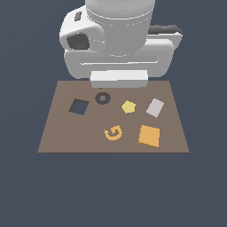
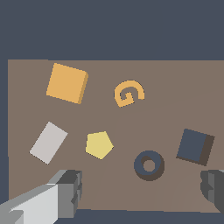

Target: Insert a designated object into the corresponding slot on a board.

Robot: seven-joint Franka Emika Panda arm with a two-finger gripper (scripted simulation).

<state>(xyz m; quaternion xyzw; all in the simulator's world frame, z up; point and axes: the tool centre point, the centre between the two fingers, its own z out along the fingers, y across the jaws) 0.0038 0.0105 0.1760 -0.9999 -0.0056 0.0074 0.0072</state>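
**Orange block lies well away from the claw**

Exterior view: your orange square block [image 1: 149, 135] lies flat on the brown board [image 1: 57, 133], near the front corner at the view's right, well apart from the square hole [image 1: 79, 107] at the view's left. The arm hangs over the board's far edge.

Wrist view: the claw [image 2: 142, 190] is spread wide and holds nothing. The block [image 2: 66, 83] lies across the board from the fingers [image 2: 65, 192], beyond the grey square [image 2: 48, 142], edges slightly tilted.

board's [image 1: 53, 133] far edge partly hidden, fingers [image 2: 65, 192] cropped
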